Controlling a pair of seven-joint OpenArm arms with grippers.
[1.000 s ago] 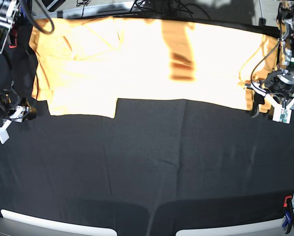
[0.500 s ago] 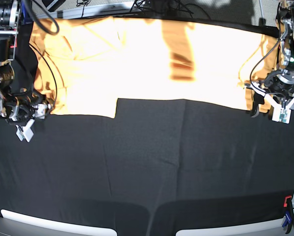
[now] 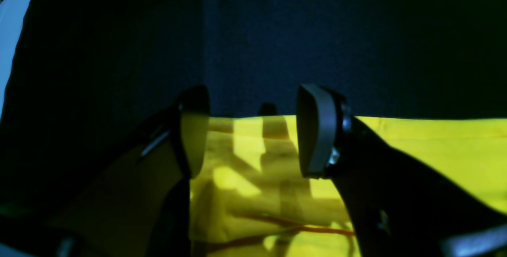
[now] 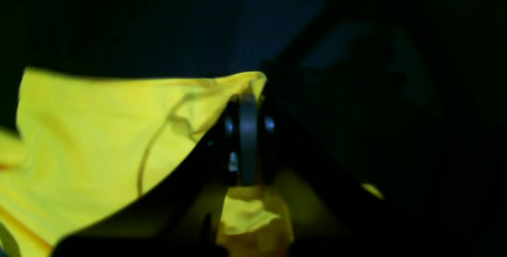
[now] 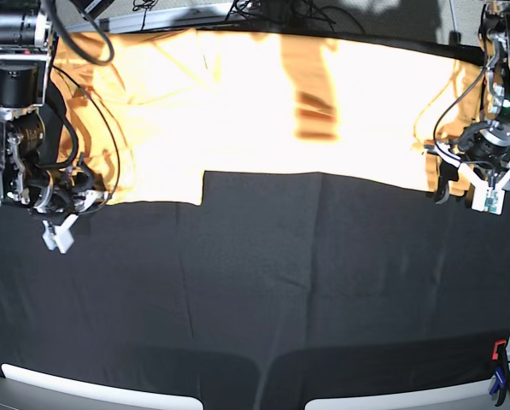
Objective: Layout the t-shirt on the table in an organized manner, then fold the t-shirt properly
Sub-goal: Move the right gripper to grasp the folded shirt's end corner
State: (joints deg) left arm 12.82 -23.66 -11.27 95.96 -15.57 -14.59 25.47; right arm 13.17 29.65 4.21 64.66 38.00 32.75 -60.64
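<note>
two grippers sit at opposite ends of the t-shirt, which lies spread across the far part of the table. the right gripper has its jaws pressed together, pinching a corner of the yellow cloth, with a small bunch of fabric showing below the pads. the left gripper hangs with jaws spread wide over the shirt's near hem, the fingers straddling the cloth edge without closing on it. the surface is matte black cloth with faint creases. the shirt's near edge runs roughly straight, stepping back towards the left arm's end; the whole near half of the table lies dark below it, with a clamp at the near corner on the left arm's side.
</note>
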